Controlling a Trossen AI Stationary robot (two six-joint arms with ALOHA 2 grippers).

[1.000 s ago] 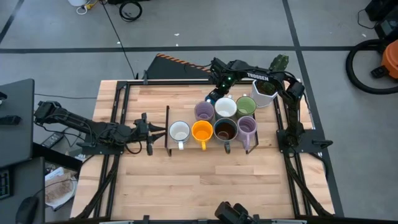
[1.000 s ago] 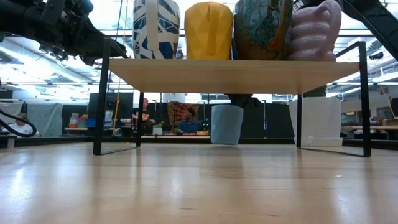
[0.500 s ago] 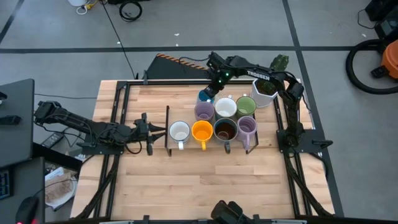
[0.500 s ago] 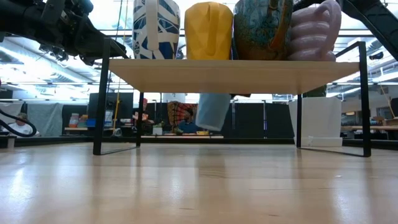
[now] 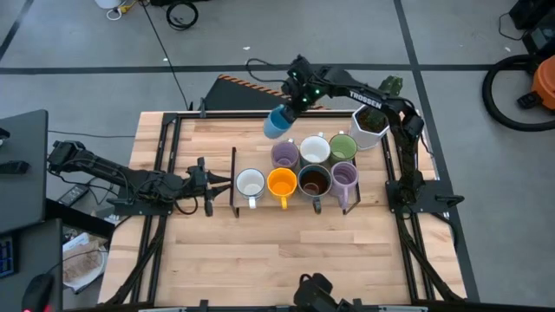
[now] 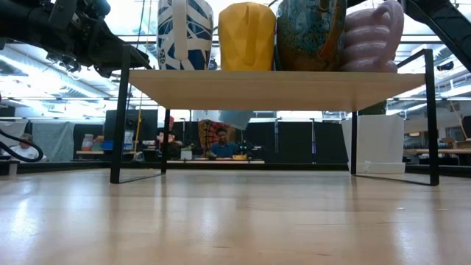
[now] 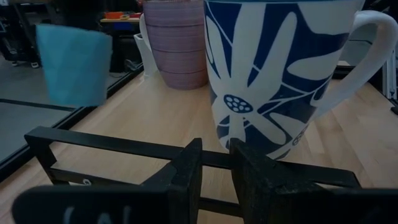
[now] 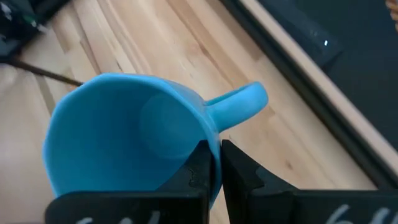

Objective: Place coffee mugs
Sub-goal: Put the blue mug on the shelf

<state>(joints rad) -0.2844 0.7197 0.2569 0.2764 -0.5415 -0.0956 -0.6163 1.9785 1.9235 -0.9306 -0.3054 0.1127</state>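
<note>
Aloft: right hand [image 5: 290, 107] grips blue mug [image 5: 278, 123] | left hand [image 5: 211, 180] narrow | wooden table [image 5: 260, 251]

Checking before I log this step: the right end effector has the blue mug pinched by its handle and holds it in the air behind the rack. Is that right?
Not quite. The right end effector pinches the blue mug by its rim, next to the handle, not by the handle itself; the right wrist view shows this. The rest stands: the high view shows the mug in the air behind the rack.

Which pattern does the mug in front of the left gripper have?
Large white flower petals on dark blue; the mug shows best in the left wrist view.
</note>
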